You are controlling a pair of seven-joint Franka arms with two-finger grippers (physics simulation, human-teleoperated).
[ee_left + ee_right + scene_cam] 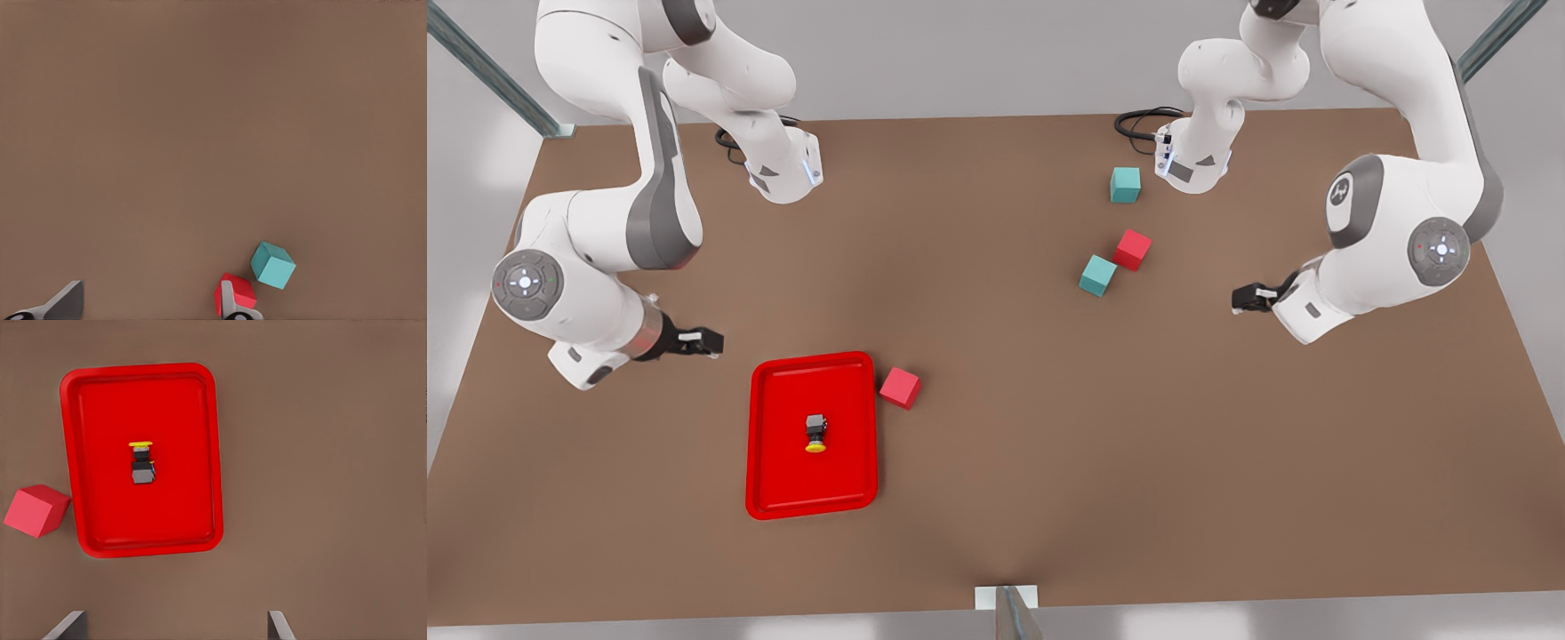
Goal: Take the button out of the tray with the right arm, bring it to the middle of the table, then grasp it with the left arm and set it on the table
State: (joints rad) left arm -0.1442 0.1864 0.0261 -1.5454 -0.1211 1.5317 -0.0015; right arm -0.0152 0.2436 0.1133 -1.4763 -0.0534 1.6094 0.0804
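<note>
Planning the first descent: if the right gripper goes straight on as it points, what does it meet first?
The right gripper would probably meet bare table beside the tray, short of the button.

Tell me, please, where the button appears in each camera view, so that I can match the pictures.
Front view: the button lies inside the red tray, toward the front view's lower left.
Right wrist view: the button lies near the tray's middle.
Left wrist view: the button is not in it.
Shared landmark: the red cube just outside the tray's rim.
</note>
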